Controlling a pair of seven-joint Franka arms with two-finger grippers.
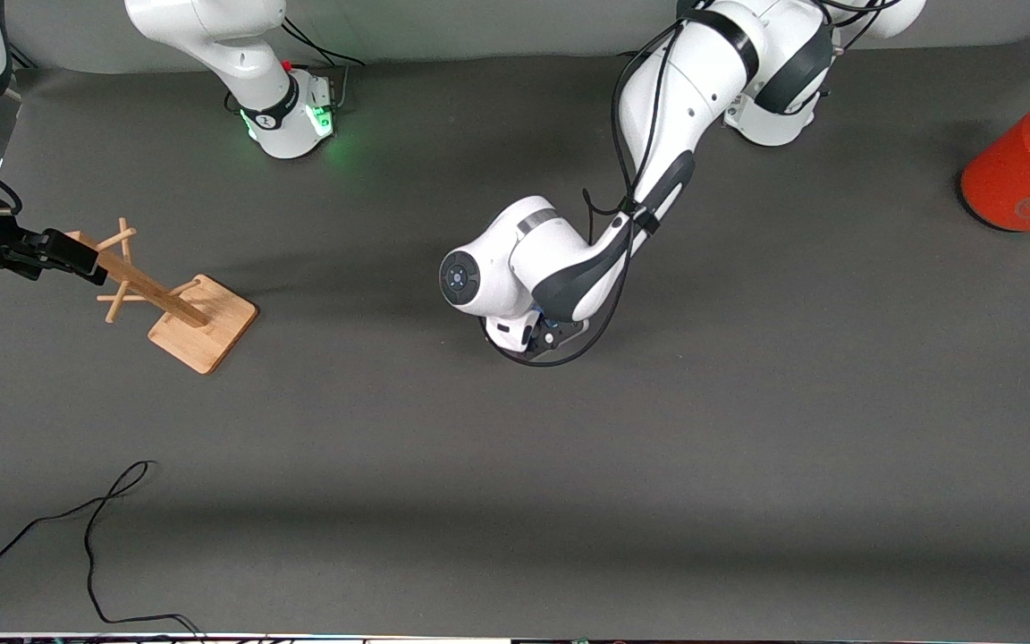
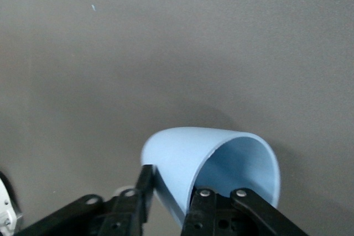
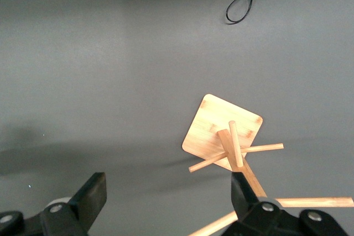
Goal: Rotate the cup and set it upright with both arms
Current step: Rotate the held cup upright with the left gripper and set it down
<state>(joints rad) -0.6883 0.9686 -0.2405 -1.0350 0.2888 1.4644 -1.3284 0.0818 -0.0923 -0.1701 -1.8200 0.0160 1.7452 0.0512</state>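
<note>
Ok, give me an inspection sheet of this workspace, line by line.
Surface: dark grey mat, nothing spilled on it.
Job's things: light-blue cup lying on its side, hidden under the left arm in the front view.
Clutter: wooden peg rack toward the right arm's end; orange can toward the left arm's end.
Grippers: left gripper closing on the cup's wall at the rim; right gripper open, above the peg rack, waiting.
Cables: loose black cable on the mat.
Surroundings: nothing seen.
</note>
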